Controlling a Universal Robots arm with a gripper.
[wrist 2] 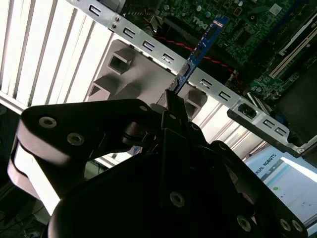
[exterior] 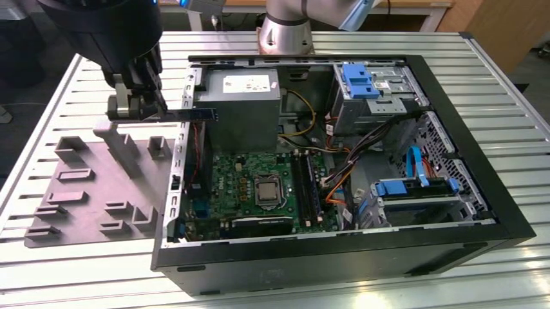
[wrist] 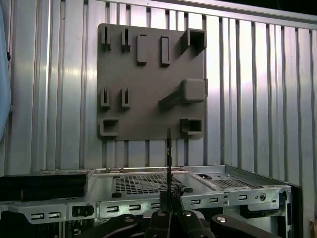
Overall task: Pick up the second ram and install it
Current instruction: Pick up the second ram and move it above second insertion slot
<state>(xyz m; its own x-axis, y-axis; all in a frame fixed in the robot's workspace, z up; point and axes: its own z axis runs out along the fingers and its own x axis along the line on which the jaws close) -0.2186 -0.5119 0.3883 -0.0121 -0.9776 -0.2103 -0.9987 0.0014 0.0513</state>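
Note:
My gripper (exterior: 146, 109) hangs above the gap between the grey tray and the open computer case, shut on the second ram (exterior: 199, 114). The ram is a thin blue-green stick that juts out level from the fingers toward the case's side wall. In the second wrist view it (wrist 2: 200, 47) reaches from the gripper (wrist 2: 173, 101) out over the case wall toward the green motherboard (wrist 2: 233, 25). In the first wrist view I see it edge-on (wrist: 169, 158) above the gripper (wrist: 169, 210). The long dark memory slots (exterior: 305, 187) lie on the motherboard (exterior: 245, 177), well to the exterior view's right of the gripper.
The grey moulded tray (exterior: 82, 193) with raised blocks lies on the slatted table, left of the case in the exterior view. Inside the case (exterior: 344, 257) are a grey power supply (exterior: 236, 96), blue drive brackets (exterior: 361, 80) and bundled cables (exterior: 344, 174). The arm's base (exterior: 285, 32) stands behind the case.

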